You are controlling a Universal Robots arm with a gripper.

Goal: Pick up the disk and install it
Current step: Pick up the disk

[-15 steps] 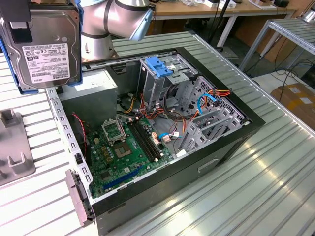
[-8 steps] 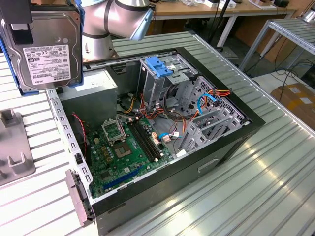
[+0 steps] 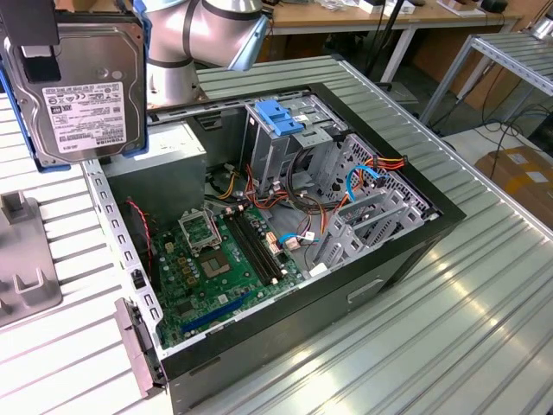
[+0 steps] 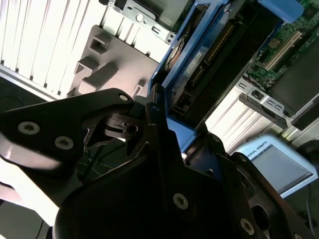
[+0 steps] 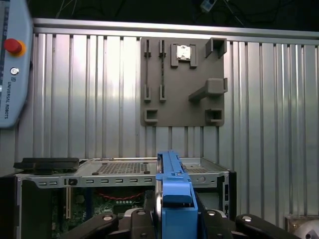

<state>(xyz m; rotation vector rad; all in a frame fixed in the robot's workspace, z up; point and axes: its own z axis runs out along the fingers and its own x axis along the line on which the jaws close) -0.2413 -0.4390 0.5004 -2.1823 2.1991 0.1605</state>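
One disk [image 3: 78, 86], held upright above the counter [image 3: 484, 285], fingers [image 4: 162, 149] pinching its flat faces; height apparently chosen to clear the open computer case [image 3: 389, 259] walls.

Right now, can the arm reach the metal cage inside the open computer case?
Probably yes: the case is open on top, nothing stands over the cage, and the held disk hangs clear of both.
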